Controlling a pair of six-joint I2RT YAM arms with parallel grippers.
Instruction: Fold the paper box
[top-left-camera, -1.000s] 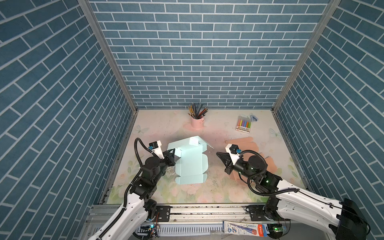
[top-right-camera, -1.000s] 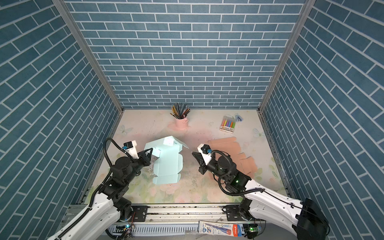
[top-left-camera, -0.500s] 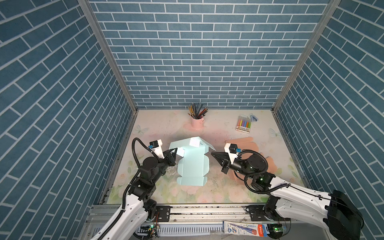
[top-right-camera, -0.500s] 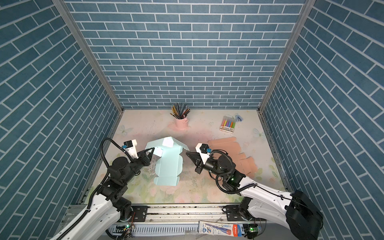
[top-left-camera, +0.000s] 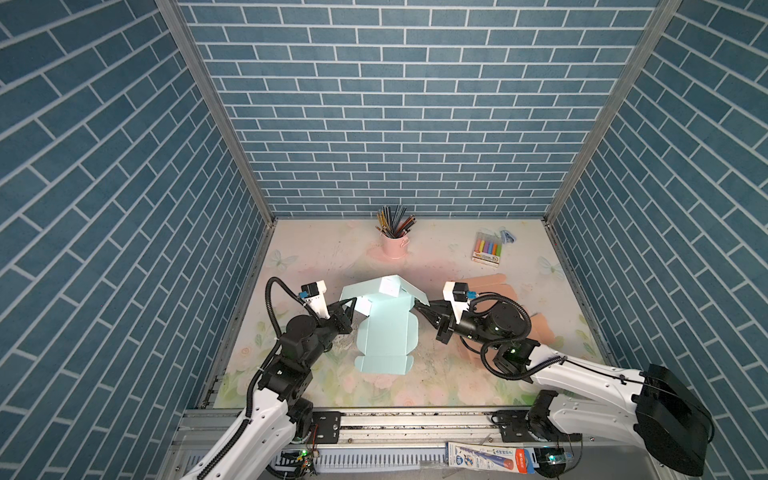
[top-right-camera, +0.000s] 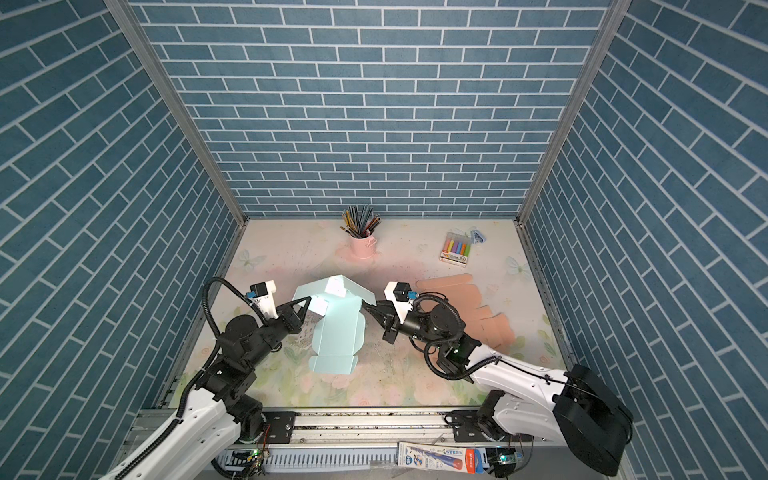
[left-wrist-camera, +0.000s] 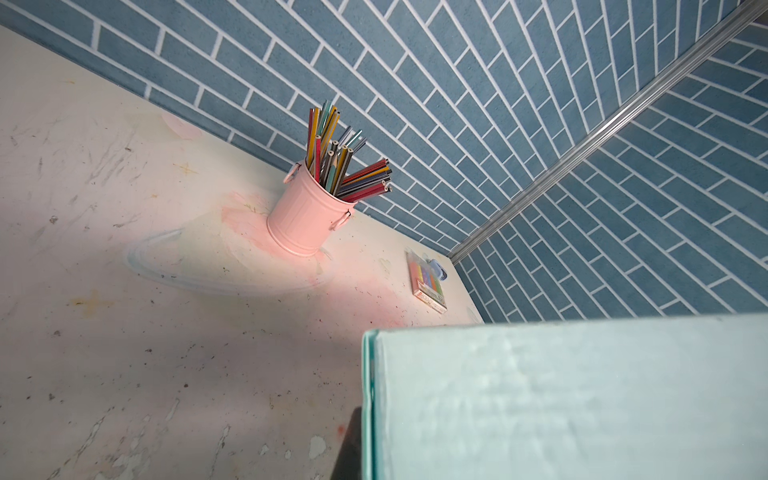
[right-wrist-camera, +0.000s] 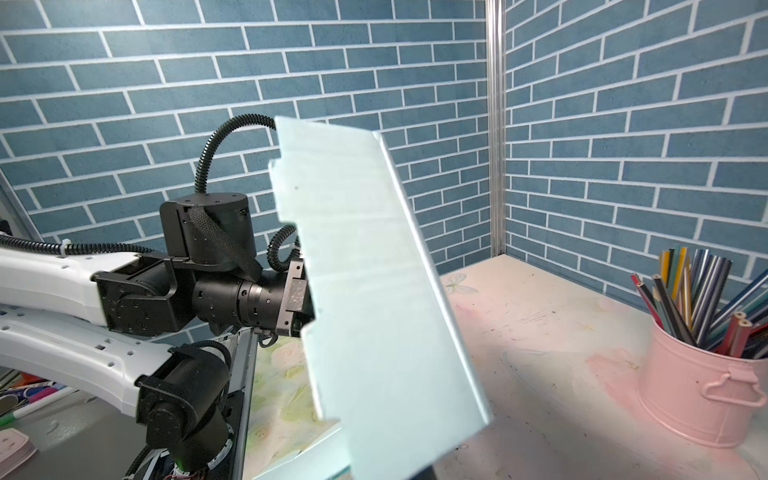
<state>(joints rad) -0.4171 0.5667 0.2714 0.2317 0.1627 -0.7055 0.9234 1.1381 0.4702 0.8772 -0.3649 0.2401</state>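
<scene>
Though only half folded, shows as a pale mint paper box blank (top-left-camera: 384, 336) (top-right-camera: 337, 332), lying mid-table on the floral tabletop (top-left-camera: 415, 388) between both arms. Runs its long axis from the near edge toward the back wall. Lays the near end flat and lifts the far end into a tented panel facing that wall. Fills much of each wrist view as a pale panel (left-wrist-camera: 561, 395) (right-wrist-camera: 374, 291).

Is pinched at its far left side by the left gripper (top-left-camera: 351, 306) (top-right-camera: 305, 304), fingers clamped on the card. Is touched at its far right edge, under the raised flap, by the right gripper (top-left-camera: 419, 307) (top-right-camera: 367, 308), tips pressed together with nothing between.

Differs from a second ago: had the right gripper well clear on the right then, has it against the card now; left pinch unchanged.

Farther out, near the back wall: pink metal bucket of coloured pencils (top-left-camera: 395, 248) and clear pack of coloured markers (top-left-camera: 487, 249). Behind the right arm: flat salmon card blanks (top-left-camera: 496, 284).
</scene>
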